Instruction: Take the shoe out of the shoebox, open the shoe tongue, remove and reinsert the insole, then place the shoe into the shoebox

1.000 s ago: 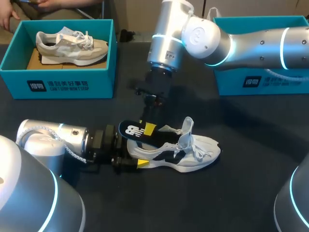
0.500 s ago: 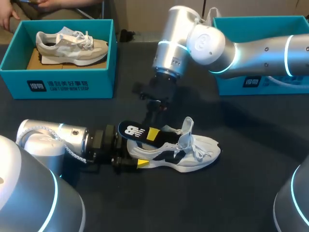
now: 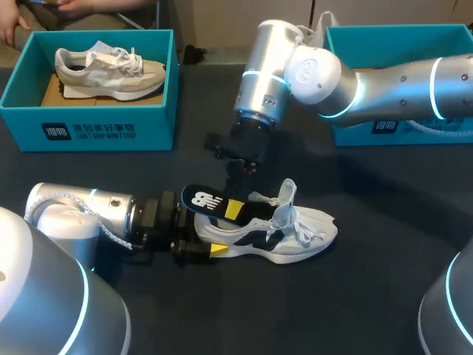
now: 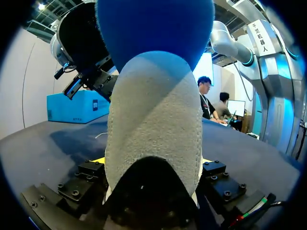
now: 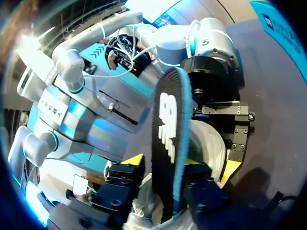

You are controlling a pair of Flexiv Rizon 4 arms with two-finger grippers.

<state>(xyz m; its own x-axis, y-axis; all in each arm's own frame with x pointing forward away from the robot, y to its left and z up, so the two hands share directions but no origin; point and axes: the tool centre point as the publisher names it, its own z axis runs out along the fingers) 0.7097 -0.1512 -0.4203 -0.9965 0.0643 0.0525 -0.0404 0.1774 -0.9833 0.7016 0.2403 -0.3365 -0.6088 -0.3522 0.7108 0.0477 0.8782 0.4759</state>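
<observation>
At the far left a teal shoebox (image 3: pixel 89 129) holds a beige shoe (image 3: pixel 111 74). Near left, the left jaws are clamped on the heel of the white shoe (image 3: pixel 295 240), which stands mid-surface (image 3: pixel 295 310) with its toe pointing right. The right jaws pinch the black insole (image 3: pixel 203 201), whose front is inside the shoe and whose heel end juts out leftward. A second shoebox (image 3: pixel 399 122) stands far right

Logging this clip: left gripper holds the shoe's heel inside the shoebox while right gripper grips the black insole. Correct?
No: the head view shows the shoe on the table, outside the shoebox. The left gripper holds its heel; right gripper grips the black insole.
</observation>
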